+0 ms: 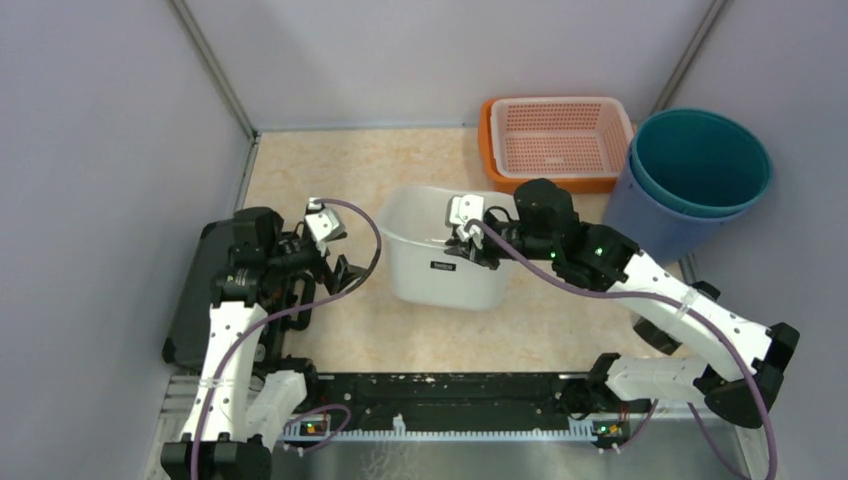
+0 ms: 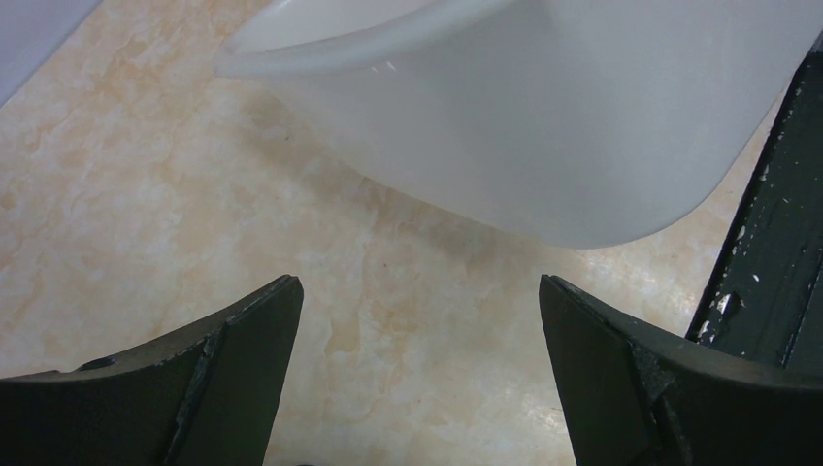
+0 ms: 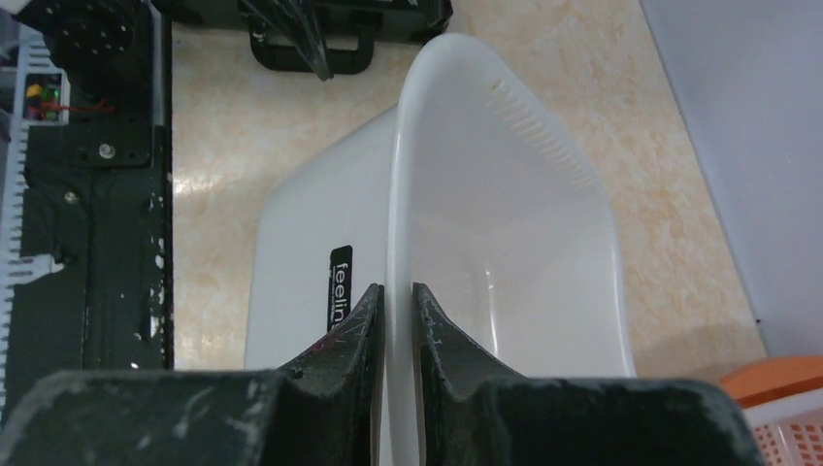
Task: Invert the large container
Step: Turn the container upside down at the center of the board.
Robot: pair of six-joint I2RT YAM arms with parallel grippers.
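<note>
The right end effector (image 3: pixel 398 309) pinches the near rim of the white plastic tub (image 1: pixel 440 270), tipped on the surface (image 1: pixel 320 170); the left end effector (image 2: pixel 417 369) gapes beside it. The narrow pinch could slip mid-turn and drop it.

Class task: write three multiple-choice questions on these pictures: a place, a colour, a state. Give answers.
1. Where is the orange basket? A. between the arm bases B. at the far edge, behind the white tub C. inside the tub
2. The round bin's outer wall is: A. blue B. red C. yellow
3. The left tool is: A. shut on the tub B. shut on the basket C. open
Answers: 1 B, it sits beyond the tub; 2 A, blue under a teal rim; 3 C, its fingers stand apart.
</note>
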